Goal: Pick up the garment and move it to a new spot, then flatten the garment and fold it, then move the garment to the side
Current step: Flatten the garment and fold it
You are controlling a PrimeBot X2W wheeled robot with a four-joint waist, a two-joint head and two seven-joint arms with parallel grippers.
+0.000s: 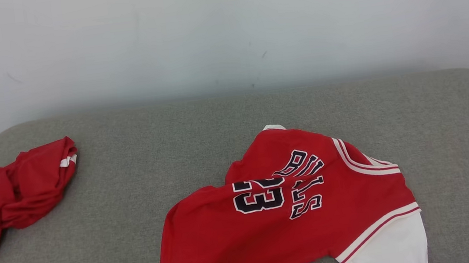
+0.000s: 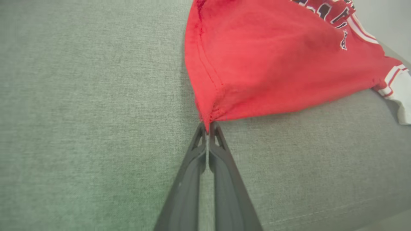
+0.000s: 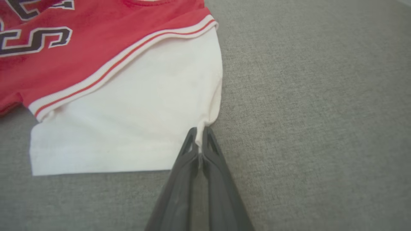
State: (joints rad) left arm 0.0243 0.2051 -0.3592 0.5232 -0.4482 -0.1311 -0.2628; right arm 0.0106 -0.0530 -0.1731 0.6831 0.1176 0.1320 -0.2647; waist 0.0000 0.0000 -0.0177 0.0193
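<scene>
The garment (image 1: 288, 213) is a red basketball jersey with dark "BULLS 23" lettering and a white sleeve, lying rumpled on the grey couch cushion at the lower middle of the head view. In the left wrist view my left gripper (image 2: 208, 127) is shut on a red hem corner of the garment (image 2: 273, 64), which bunches at the fingertips. Over in the right wrist view my right gripper (image 3: 200, 134) is shut on the lower corner of the white sleeve (image 3: 135, 122), the cloth pinched between the two dark fingers.
A second red garment (image 1: 16, 196) lies crumpled at the cushion's left edge. The grey cushion (image 1: 174, 147) stretches bare behind and right of the jersey, ending at a pale wall (image 1: 223, 31).
</scene>
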